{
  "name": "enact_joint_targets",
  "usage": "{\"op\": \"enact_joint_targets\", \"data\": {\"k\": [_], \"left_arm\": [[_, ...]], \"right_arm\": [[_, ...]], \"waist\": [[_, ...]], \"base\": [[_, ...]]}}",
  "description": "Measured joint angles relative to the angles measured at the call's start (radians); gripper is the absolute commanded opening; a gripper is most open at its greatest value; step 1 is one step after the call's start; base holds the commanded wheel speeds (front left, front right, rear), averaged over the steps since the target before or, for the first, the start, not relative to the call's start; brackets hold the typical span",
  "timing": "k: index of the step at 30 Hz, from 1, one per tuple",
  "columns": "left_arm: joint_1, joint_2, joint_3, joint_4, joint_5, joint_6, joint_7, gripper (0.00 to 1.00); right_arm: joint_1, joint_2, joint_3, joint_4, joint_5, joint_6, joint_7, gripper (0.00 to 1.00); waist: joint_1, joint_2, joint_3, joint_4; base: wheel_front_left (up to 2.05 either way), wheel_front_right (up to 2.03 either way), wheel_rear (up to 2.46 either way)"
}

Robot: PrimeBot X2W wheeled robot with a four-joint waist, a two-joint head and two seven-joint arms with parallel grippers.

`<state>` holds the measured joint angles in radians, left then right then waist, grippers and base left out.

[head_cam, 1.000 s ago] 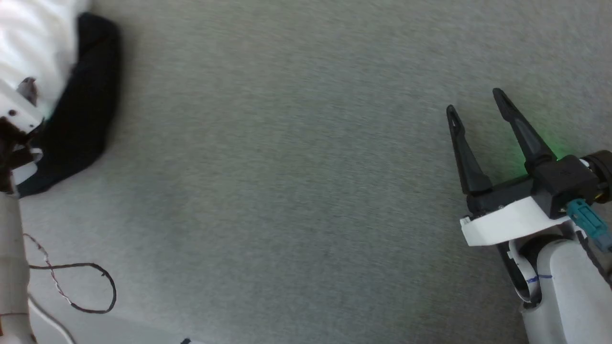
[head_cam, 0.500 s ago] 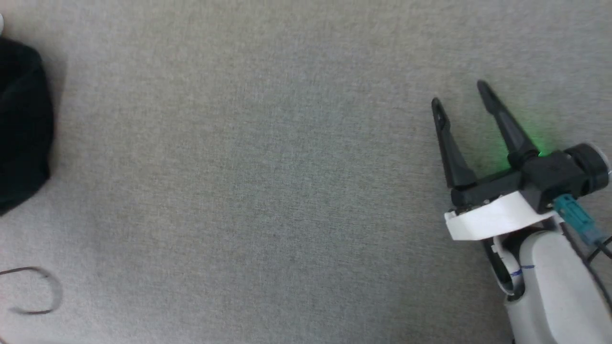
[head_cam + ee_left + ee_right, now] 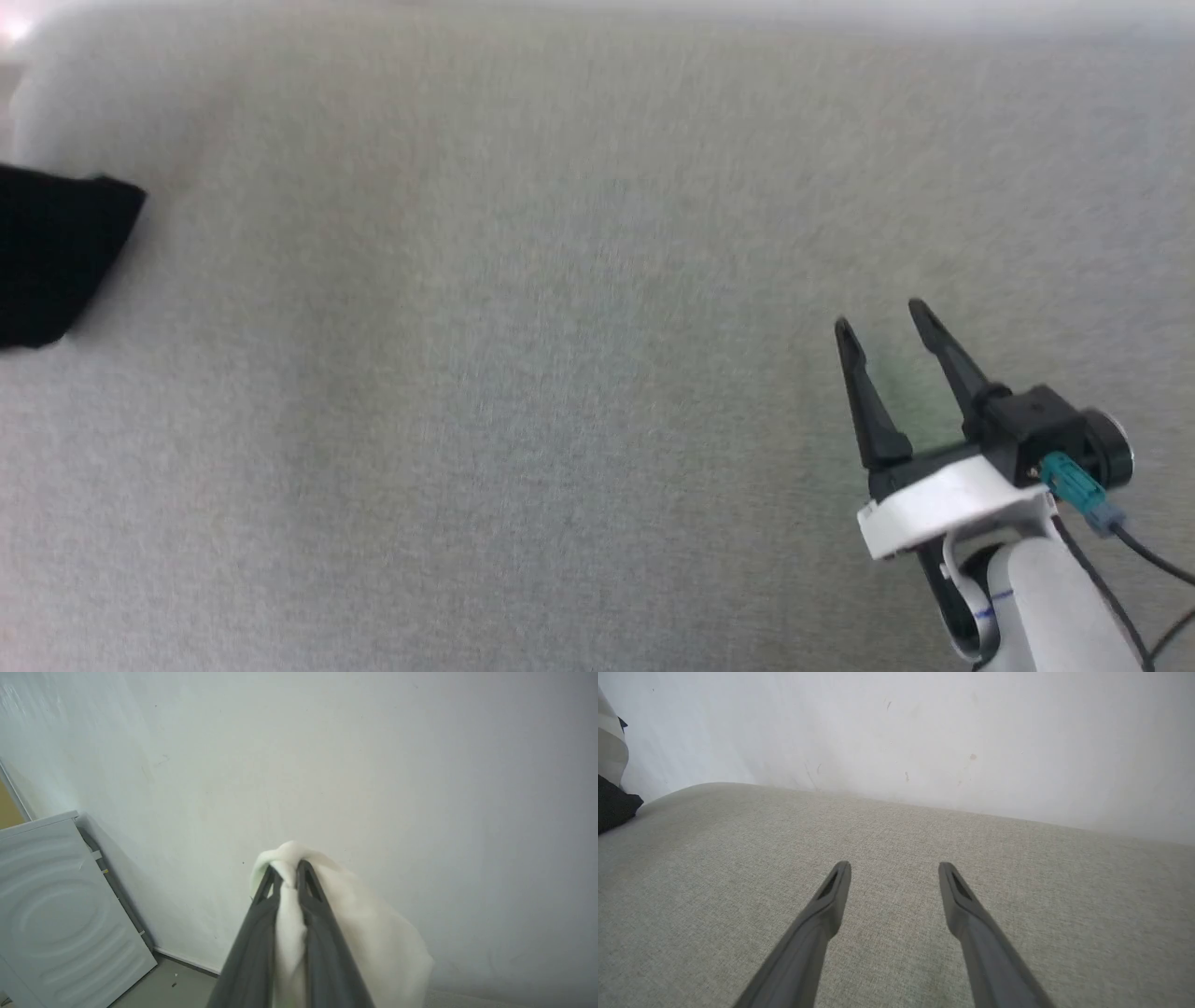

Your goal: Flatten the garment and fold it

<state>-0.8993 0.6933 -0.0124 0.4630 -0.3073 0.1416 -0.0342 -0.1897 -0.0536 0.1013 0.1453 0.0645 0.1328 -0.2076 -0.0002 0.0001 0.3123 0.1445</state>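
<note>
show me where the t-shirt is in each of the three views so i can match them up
Head view: the garment shows as a black part at the left edge, upper half.
Left wrist view: the garment is white cloth at bottom centre, pinched in the left gripper.
Right wrist view: the garment sits at the far left edge, pale cloth above black.
Shared landmark: the grey fabric surface, beside the black part in the head and right wrist views.

The picture's edge cuts off the shirt at the left side of the grey cushion. The fingers of the left gripper hide part of its white cloth.
</note>
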Motion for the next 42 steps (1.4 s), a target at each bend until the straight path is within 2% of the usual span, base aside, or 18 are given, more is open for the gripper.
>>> {"op": "enact_joint_targets", "data": {"k": [4, 12, 24, 28, 33, 41, 42], "left_arm": [[-0.06, -0.047, -0.075, -0.09, 0.021, -0.017, 0.029, 0.0], [-0.137, -0.216, -0.217, -0.248, 0.026, -0.02, 0.12, 0.0], [-0.143, -0.441, -0.349, -0.275, -0.06, -0.054, 0.148, 0.0], [-0.031, -0.501, -0.395, -0.234, -0.102, -0.062, 0.158, 0.0], [0.154, -0.557, -0.46, -0.121, -0.155, -0.062, 0.223, 0.0], [0.344, -0.597, -0.574, 0.112, -0.197, -0.072, 0.368, 0.0], [0.35, -0.599, -0.585, 0.127, -0.197, -0.081, 0.382, 0.19]], "right_arm": [[0.022, 0.001, 0.003, 0.014, 0.036, 0.0, -0.008, 1.0], [0.044, 0.001, 0.02, 0.031, 0.056, 0.0, -0.016, 1.0], [0.052, 0.0, 0.044, 0.032, 0.063, 0.0, -0.013, 1.0], [0.053, 0.0, 0.047, 0.032, 0.067, 0.0, -0.013, 1.0], [0.055, 0.0, 0.06, 0.031, 0.07, 0.0, -0.012, 1.0], [0.053, 0.0, 0.067, 0.03, 0.078, 0.0, -0.012, 1.0], [0.053, 0.0, 0.066, 0.03, 0.078, 0.0, -0.012, 1.0]], "waist": [[-0.0001, 0.0, -0.078, -0.021], [0.0, 0.0, -0.179, -0.106], [0.0001, 0.0, -0.235, -0.28], [0.0002, 0.0, -0.239, -0.331], [0.0002, 0.0, -0.236, -0.378], [0.0003, 0.0, -0.198, -0.405], [0.0003, 0.0, -0.194, -0.405]], "base": [[0.0, 0.0, 0.0], [0.0, 0.0, 0.0], [0.0, 0.0, 0.0], [0.0, 0.0, 0.0], [0.0, 0.0, 0.0], [0.0, 0.0, 0.0], [0.0, 0.0, 0.0]]}}
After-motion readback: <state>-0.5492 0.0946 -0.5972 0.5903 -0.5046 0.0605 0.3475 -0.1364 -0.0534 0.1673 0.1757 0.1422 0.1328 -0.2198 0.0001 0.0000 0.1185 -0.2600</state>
